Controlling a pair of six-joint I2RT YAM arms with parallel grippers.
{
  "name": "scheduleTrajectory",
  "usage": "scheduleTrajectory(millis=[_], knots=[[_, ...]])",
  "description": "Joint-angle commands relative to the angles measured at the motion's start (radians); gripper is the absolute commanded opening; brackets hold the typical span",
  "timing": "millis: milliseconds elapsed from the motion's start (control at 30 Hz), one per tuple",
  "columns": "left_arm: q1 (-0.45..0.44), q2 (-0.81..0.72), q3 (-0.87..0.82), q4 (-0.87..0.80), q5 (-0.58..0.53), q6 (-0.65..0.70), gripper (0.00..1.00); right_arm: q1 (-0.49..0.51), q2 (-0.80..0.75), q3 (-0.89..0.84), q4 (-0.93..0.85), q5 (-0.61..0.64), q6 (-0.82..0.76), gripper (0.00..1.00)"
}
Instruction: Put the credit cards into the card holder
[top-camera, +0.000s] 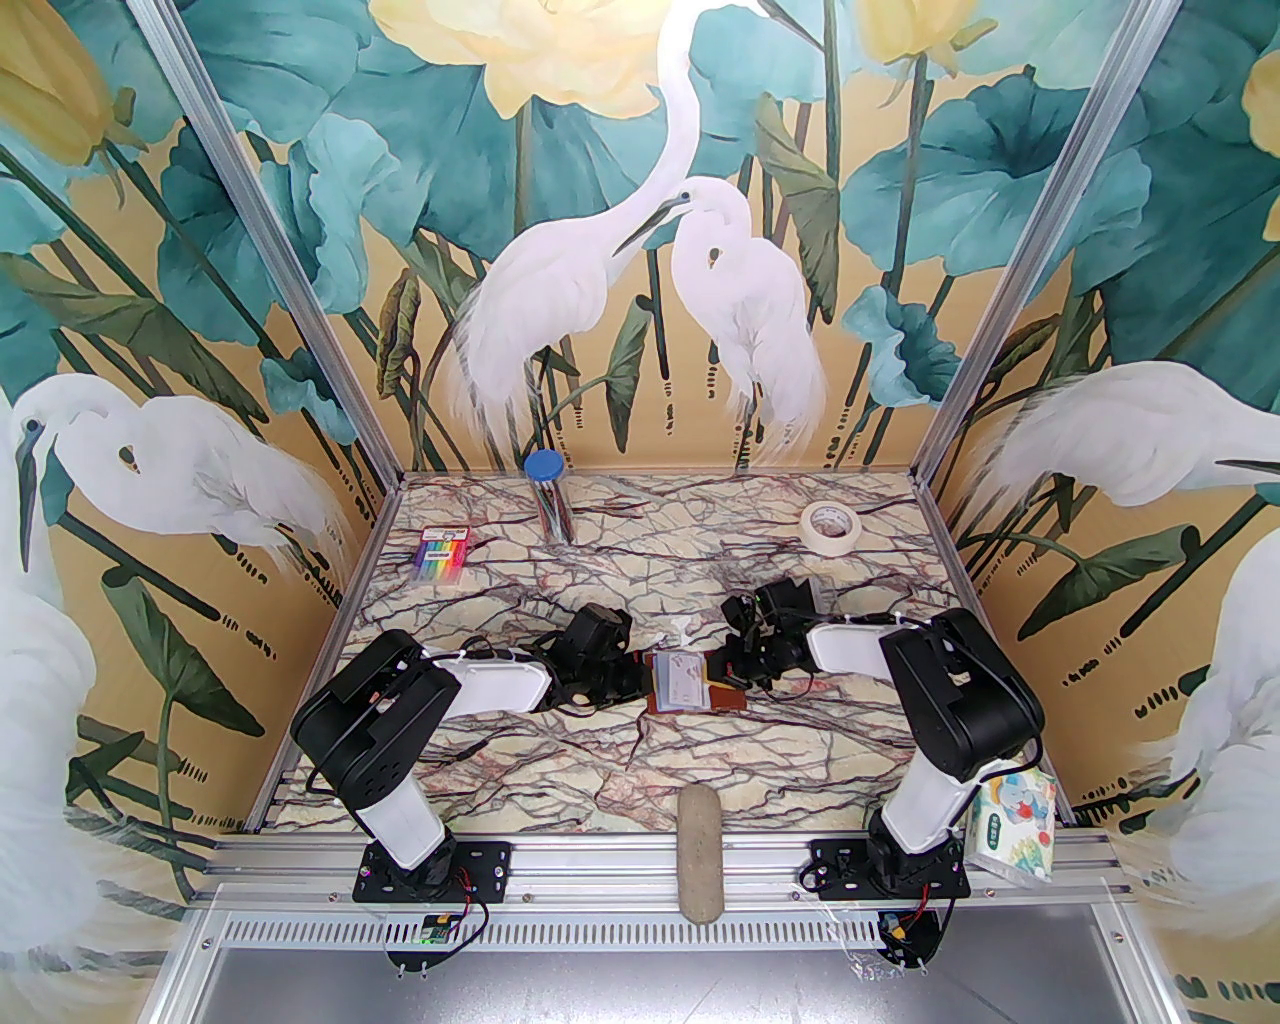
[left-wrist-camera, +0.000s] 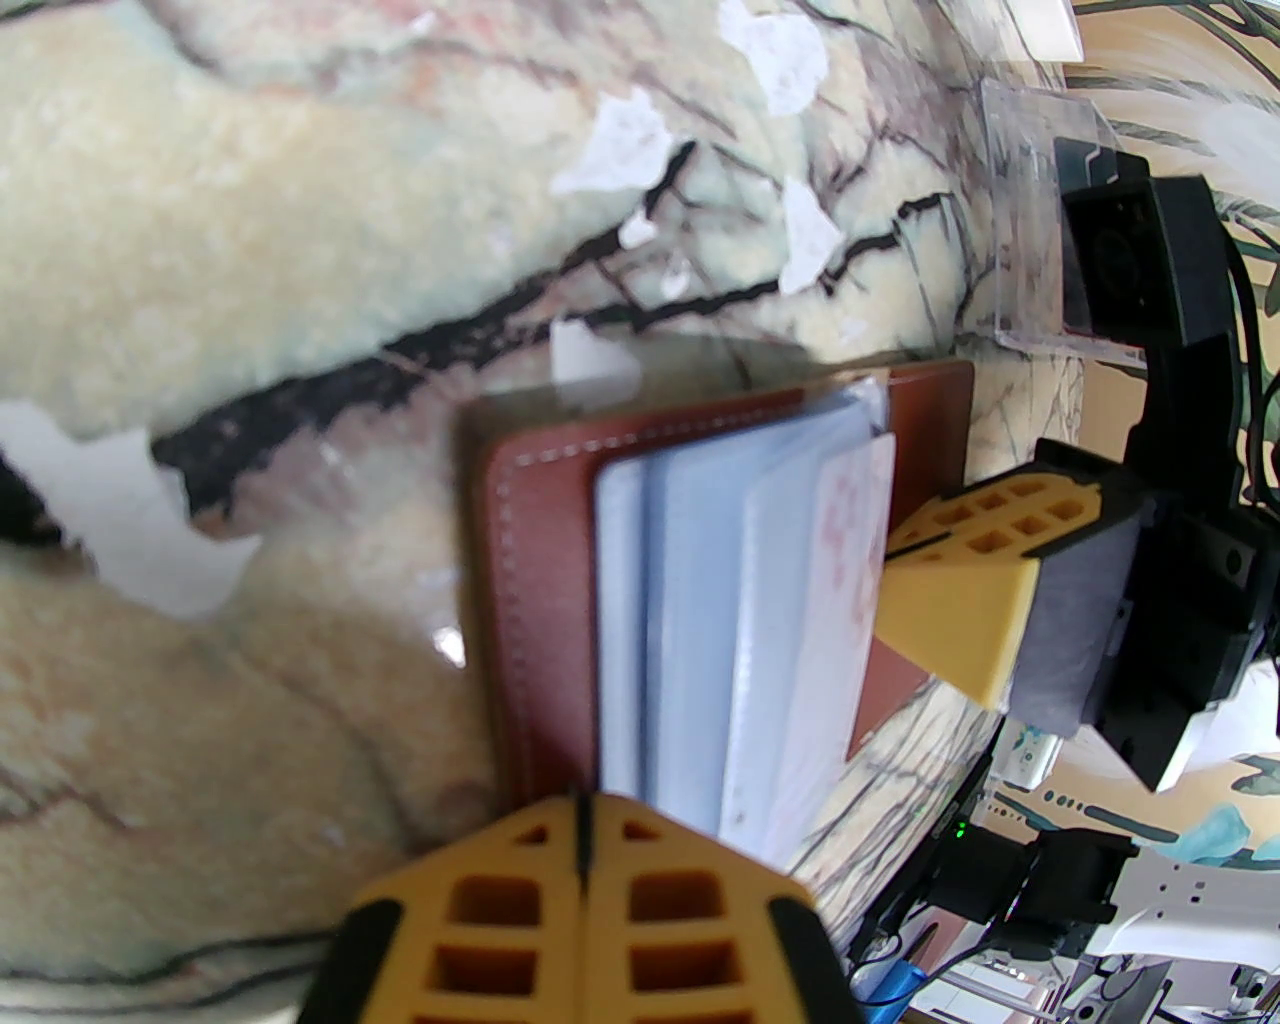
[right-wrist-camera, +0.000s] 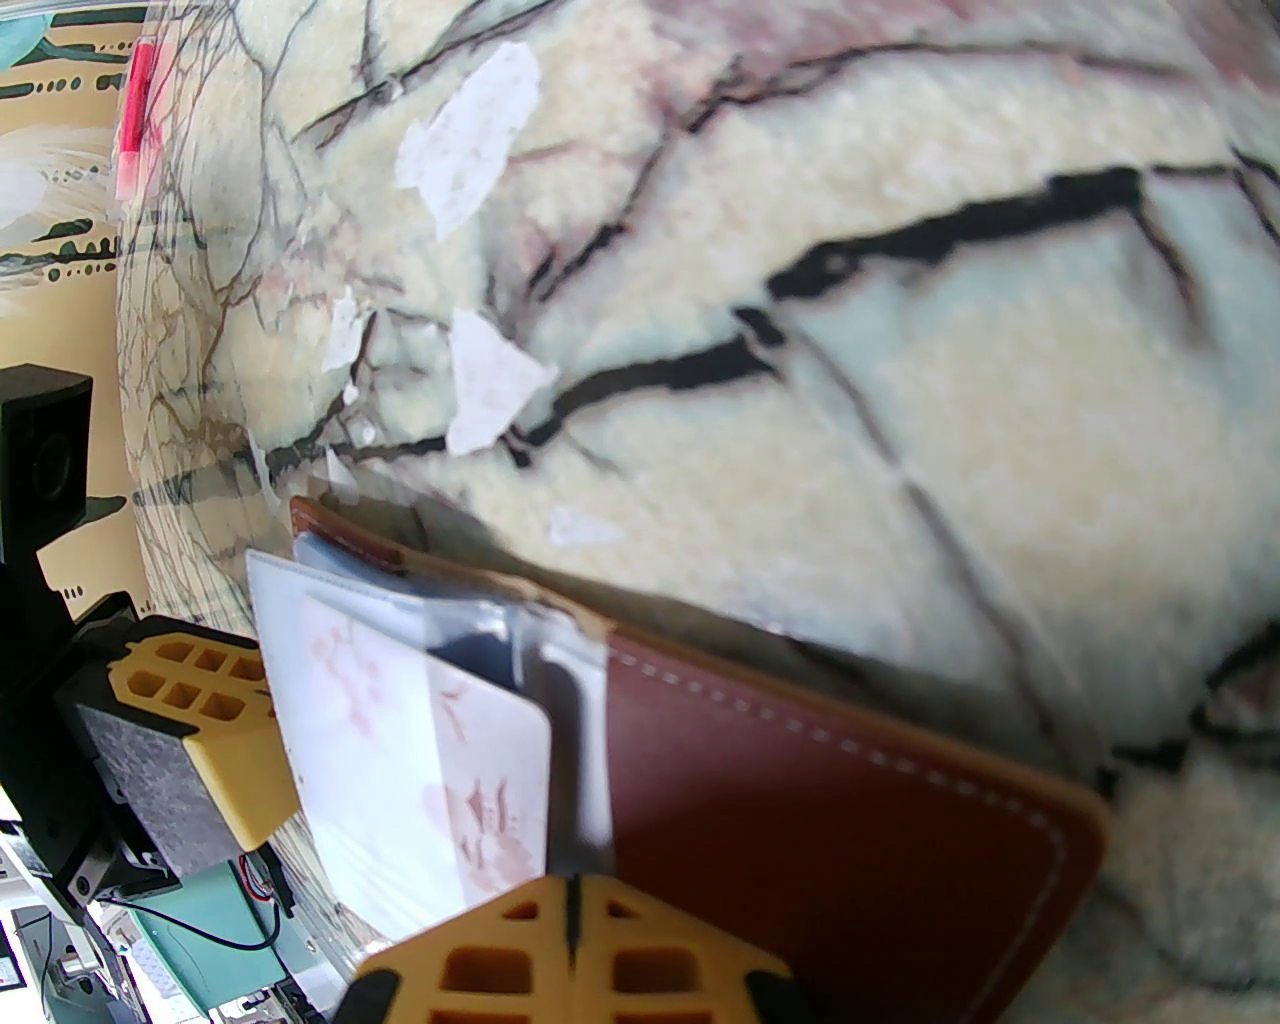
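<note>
The reddish-brown leather card holder (top-camera: 690, 688) lies open on the marble table between my two grippers, its pale bluish sleeves (left-wrist-camera: 700, 600) fanned up. A whitish card with faint red print (left-wrist-camera: 850, 540) (right-wrist-camera: 480, 790) sits among the sleeves. My left gripper (left-wrist-camera: 582, 830) (top-camera: 640, 682) is shut, its tips at the holder's left cover beside the sleeves. My right gripper (right-wrist-camera: 572, 905) (top-camera: 725, 672) is shut too, tips at the spine. A clear sleeve edge runs into its seam, and whether it is pinched is unclear. Dark or orange cards are hidden.
A rainbow pen pack (top-camera: 440, 555) lies at the back left, a blue-capped tube (top-camera: 550, 495) at the back middle, and a tape roll (top-camera: 832, 525) at the back right. A grey pad (top-camera: 700, 850) crosses the front rail. A tissue pack (top-camera: 1010, 815) leans by the right base.
</note>
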Motion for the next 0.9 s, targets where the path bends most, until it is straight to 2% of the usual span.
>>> scheduleTrajectory(millis=[0, 867], knots=[[-0.002, 0.049, -0.047, -0.152, -0.104, -0.006, 0.03, 0.012, 0.028, 0.019, -0.008, 0.017, 0.017, 0.01], [-0.002, 0.052, -0.045, -0.154, -0.103, -0.007, 0.04, 0.032, 0.055, 0.085, -0.015, 0.009, 0.024, 0.04]])
